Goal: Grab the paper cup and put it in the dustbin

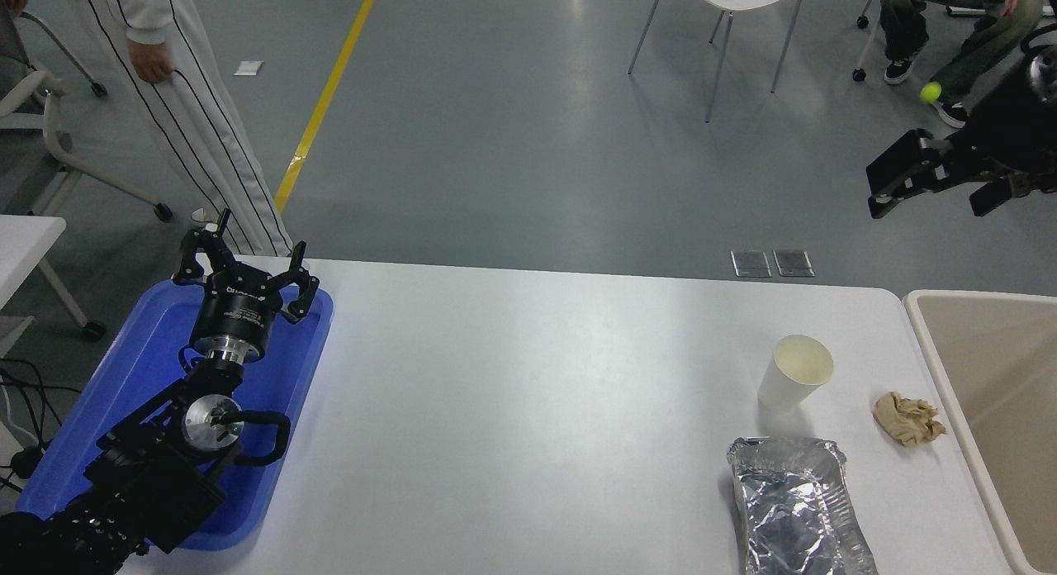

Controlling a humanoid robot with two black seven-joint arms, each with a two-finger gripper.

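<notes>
Head view: one paper cup [795,372] stands upright on the white surface [528,410], at about two to three o'clock from the surface's middle, its cream inside showing and nothing gripping it. One crumpled tan paper wad [909,419] lies near the cup at its four o'clock, apart from it. One foil tray [797,509] sits just at the cup's six o'clock, running off the bottom edge of the picture. One dustbin [933,368], beige with a pale rim, stands at the surface's three o'clock edge, cut off by the right side of the frame; the wad lies just beside its rim.

There are two claws. The right claw [936,187] hangs in the air at about one o'clock from the cup, well apart from it, beyond the far edge of the surface and over the grey floor; its two black fingers are spread apart with nothing between them. The left claw [244,265] is parked at nine o'clock, over the far end of the one blue tray [132,377], its fingers splayed wide and empty.

Two people show at the picture's top: one standing in white striped trousers [194,121] at eleven o'clock, one seated at one o'clock. One white chair [727,13] stands at twelve o'clock, and a small yellow-green ball [931,92] shows near the seated person's feet.
</notes>
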